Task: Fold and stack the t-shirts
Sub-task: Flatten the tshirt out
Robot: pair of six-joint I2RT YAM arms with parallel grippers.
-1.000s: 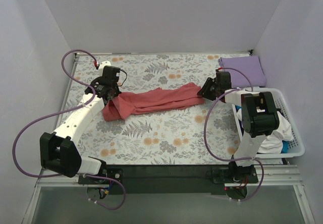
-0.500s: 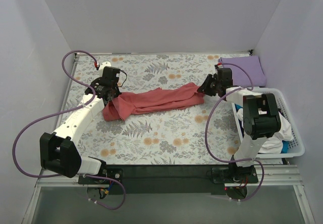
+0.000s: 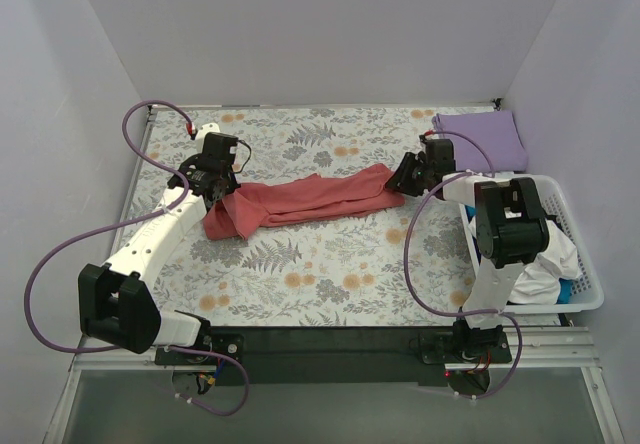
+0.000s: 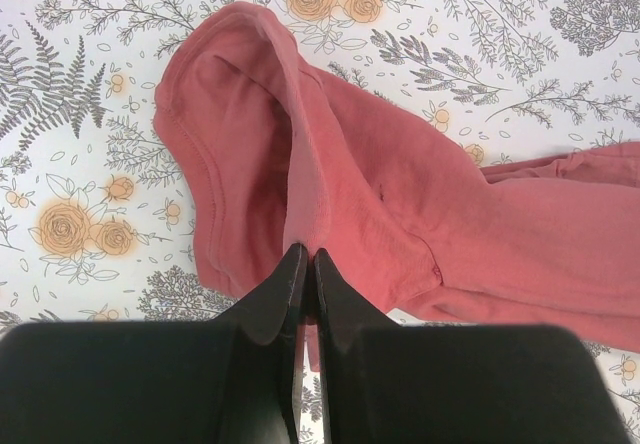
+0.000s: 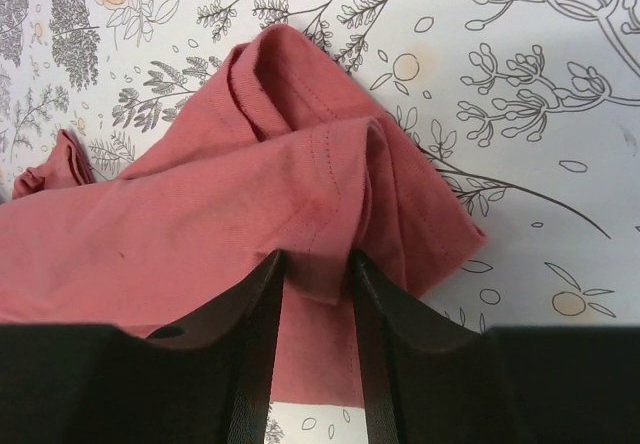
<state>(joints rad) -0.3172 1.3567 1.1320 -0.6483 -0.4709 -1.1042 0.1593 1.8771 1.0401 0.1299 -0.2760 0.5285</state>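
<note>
The salmon-red t-shirt (image 3: 305, 199) lies stretched in a long band across the floral table cloth (image 3: 300, 264). My left gripper (image 3: 218, 192) is shut on the shirt's left end, and its fingers pinch a raised ridge of cloth (image 4: 305, 219) in the left wrist view. My right gripper (image 3: 402, 179) is at the shirt's right end. Its fingers stand a little apart with a thick fold and hem of the shirt (image 5: 318, 264) lying between them. The lavender-purple t-shirt (image 3: 482, 139) lies folded at the far right corner.
A white slatted basket (image 3: 590, 289) with white and blue cloth inside stands at the right edge, beside the right arm. Purple cables loop from both arms. Walls close in the table at the back and both sides.
My right gripper has shifted slightly left, and the shirt's right end has gone a little slack. The left gripper and the shirt's left end have stayed put.
</note>
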